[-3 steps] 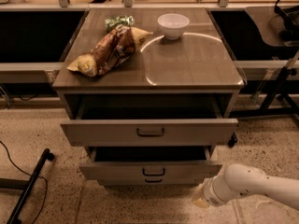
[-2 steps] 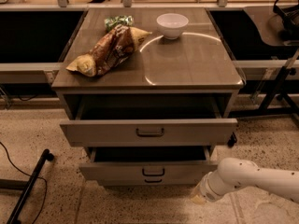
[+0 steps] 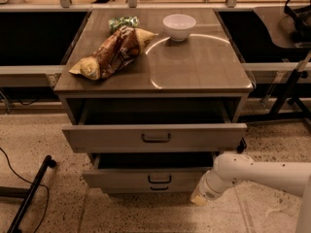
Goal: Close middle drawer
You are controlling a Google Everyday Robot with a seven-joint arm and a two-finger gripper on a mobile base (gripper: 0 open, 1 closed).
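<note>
The middle drawer (image 3: 121,179) is grey-tan with a small dark handle (image 3: 159,178). It stands pulled partly out, below the uppermost drawer (image 3: 107,139), which is pulled out further. Only the handle of the lowest drawer (image 3: 159,188) shows under it. My white arm (image 3: 262,171) reaches in from the right, low over the floor. My gripper (image 3: 198,198) is at its left end, just left of the middle drawer's front right corner and slightly below it. Whether it touches the drawer front cannot be told.
On the cabinet top (image 3: 204,67) lie a chip bag (image 3: 114,52), a green packet (image 3: 122,22) and a white bowl (image 3: 179,26). A black stand leg (image 3: 29,193) and a cable lie on the floor at left. Dark furniture legs (image 3: 291,86) stand at right.
My arm has moved left and a little forward, bringing the gripper closer to the middle drawer's right front corner. The drawers have not visibly moved.
</note>
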